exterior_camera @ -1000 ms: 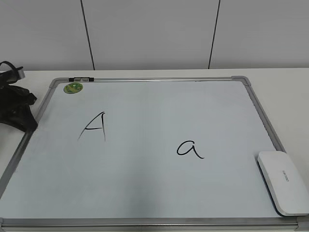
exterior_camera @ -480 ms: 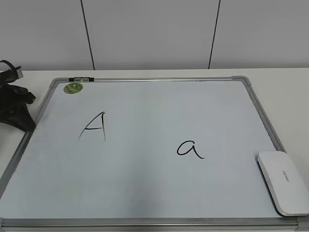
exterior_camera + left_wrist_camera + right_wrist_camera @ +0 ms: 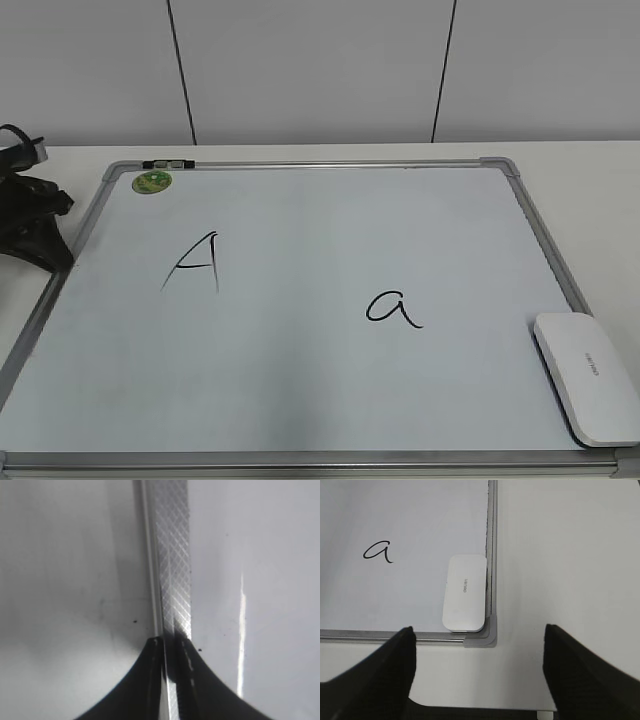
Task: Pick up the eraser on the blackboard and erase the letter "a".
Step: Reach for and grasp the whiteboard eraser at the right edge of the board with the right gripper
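Observation:
The eraser (image 3: 590, 375) lies flat, white top up, on the near right corner of the blackboard (image 3: 300, 390). The letter "a" (image 3: 393, 308) is written left of it, right of the board's middle. My left gripper (image 3: 58, 238) is at the board's left edge; in the left wrist view its jaws (image 3: 171, 642) are shut on the blackboard's metal frame (image 3: 172, 555). My right gripper (image 3: 479, 630) is open and empty, above the table in front of the board's near right corner, with the eraser (image 3: 465, 592) and the "a" (image 3: 378, 551) beyond it. It is out of the exterior view.
An uppercase "A" (image 3: 195, 262) is on the board's left half. A green round sticker (image 3: 152, 181) sits in the far left corner. The board lies on a white table (image 3: 580, 160) against a white panelled wall.
The left gripper has stayed in place at the board's edge. The eraser and both letters have not moved.

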### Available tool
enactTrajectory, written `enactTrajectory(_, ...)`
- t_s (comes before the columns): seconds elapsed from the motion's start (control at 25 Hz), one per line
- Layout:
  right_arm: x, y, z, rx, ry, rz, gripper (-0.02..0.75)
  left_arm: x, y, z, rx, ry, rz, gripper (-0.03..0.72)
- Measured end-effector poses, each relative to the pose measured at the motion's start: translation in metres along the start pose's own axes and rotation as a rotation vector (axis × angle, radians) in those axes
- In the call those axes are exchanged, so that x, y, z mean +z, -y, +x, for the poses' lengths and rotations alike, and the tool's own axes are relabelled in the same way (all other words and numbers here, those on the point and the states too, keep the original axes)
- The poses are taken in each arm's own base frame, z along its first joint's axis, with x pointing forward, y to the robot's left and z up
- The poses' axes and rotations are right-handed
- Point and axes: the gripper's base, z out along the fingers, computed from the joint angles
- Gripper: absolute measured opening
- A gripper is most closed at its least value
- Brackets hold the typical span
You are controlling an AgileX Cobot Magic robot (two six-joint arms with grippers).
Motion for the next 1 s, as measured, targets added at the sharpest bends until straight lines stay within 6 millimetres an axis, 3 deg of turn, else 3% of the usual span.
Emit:
enactTrajectory(0.48, 0.036, 0.003, -0.033, 0.002, -0.093, 0.004, 0.587, 0.000, 0.000, 0.000, 0.001, 0.000, 0.001, 0.035)
enactTrajectory(1.0, 0.142, -0.003, -0.050, 0.018, -0.533, -0.131, 0.587, 0.000, 0.000, 0.000, 0.002, -0.001, -0.001, 0.035)
